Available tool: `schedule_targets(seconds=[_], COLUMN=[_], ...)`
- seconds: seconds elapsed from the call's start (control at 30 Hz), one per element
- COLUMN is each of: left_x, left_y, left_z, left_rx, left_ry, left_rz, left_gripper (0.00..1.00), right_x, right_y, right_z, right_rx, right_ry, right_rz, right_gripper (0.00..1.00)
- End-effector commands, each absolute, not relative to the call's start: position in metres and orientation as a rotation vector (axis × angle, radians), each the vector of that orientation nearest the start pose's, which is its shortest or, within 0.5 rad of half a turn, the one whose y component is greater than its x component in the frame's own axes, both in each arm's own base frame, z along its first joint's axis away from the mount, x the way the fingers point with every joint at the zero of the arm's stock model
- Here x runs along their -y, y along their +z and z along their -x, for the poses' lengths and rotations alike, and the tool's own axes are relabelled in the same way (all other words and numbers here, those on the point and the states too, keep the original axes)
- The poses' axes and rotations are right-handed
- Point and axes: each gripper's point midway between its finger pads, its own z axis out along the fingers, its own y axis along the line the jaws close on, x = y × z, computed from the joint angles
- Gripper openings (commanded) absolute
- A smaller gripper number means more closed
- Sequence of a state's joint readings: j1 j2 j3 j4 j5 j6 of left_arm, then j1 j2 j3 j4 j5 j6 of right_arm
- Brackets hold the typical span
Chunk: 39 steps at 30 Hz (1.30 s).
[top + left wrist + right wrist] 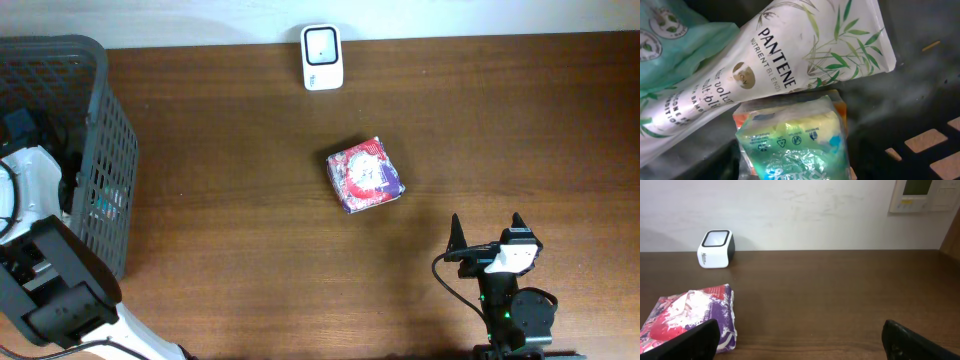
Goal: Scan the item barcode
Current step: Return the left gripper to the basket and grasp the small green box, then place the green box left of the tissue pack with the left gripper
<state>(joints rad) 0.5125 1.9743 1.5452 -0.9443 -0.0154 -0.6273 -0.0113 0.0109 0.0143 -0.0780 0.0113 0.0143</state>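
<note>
My right gripper [486,225] hangs released and empty. Ahead, a purple-red packet [366,175] lies mid-table, with the barcode scanner [322,57] beyond. In the basket [110,130], a green-yellow packet [795,140] lies against a Pantene tube [790,55]. The left gripper is partly open.

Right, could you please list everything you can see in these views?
barcode scanner: 1, white, far table edge
packet: 1, purple and red, table centre
basket: 1, dark grey, table's left end
Pantene tube: 1, white with green leaves, in basket
pouch: 1, pale green, beside tube
sealed pack: 1, clear green-yellow, below tube
wall panel: 1, cream, behind table
table: 1, dark brown
left arm: 1, white and black, in basket
right gripper: 1, black, open, near edge
</note>
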Motion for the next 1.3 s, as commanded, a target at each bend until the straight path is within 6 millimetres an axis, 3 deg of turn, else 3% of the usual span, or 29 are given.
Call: schedule_targets(seconds=[0.0, 0.1, 0.23, 0.3, 0.43, 0.53, 0.63, 0.73, 0.87, 0.97, 1.03, 1.07, 1.13, 1.27], left_x=[-0.209, -0.208, -0.204, -0.202, -0.202, -0.214, -0.230, -0.236, -0.230, -0.199, -0.157, -0.121, -0.078, 0.029], left_y=[0.066, 0.066, 0.049, 0.043, 0.046, 0.083, 0.157, 0.218, 0.305, 0.382, 0.428, 0.451, 0.461, 0.443], left_z=[-0.361, -0.361, -0.353, -0.348, -0.351, -0.358, -0.365, -0.362, -0.352, -0.337, -0.330, -0.330, -0.336, -0.359], left_rx=[-2.484, -2.487, -2.506, -2.517, -2.512, -2.457, -2.336, -2.224, -2.036, -1.897, -1.839, -1.831, -1.868, -2.062], left_ry=[0.023, 0.024, 0.025, 0.027, 0.014, 0.002, 0.001, 0.004, -0.016, -0.137, -0.314, -0.443, -0.554, -0.686], left_rz=[1.587, 1.587, 1.599, 1.608, 1.606, 1.603, 1.564, 1.499, 1.376, 1.215, 1.046, 0.900, 0.765, 0.400], left_gripper=[0.78, 0.76, 0.74, 0.67, 0.27, 0.24, 0.25, 0.25, 0.27, 0.27, 0.33, 0.34, 0.36, 0.36], right_x=[0.005, 0.005, 0.005, 0.005, 0.005, 0.005, 0.005, 0.005, 0.005, 0.005, 0.005, 0.005, 0.005, 0.005], right_y=[0.155, 0.155, 0.155, 0.155, 0.155, 0.155, 0.155, 0.155, 0.155, 0.155, 0.155, 0.155, 0.155, 0.155], right_z=[-0.246, -0.246, -0.246, -0.246, -0.246, -0.246, -0.246, -0.246, -0.246, -0.246, -0.246, -0.246, -0.246, -0.246], right_rx=[-1.650, -1.650, -1.650, -1.650, -1.650, -1.650, -1.650, -1.650, -1.650, -1.650, -1.650, -1.650, -1.650, -1.650], right_ry=[-0.016, -0.015, -0.016, -0.015, -0.016, -0.016, -0.016, -0.016, -0.016, -0.016, -0.015, -0.016, -0.015, -0.016], right_rz=[-0.027, -0.027, -0.027, -0.027, -0.027, -0.027, -0.027, -0.027, -0.027, -0.027, -0.027, -0.027, -0.027, -0.027], right_gripper=[0.99, 0.99, 0.99, 0.99, 0.99, 0.99, 0.99, 0.99, 0.99, 0.99, 0.99, 0.99, 0.99, 0.99])
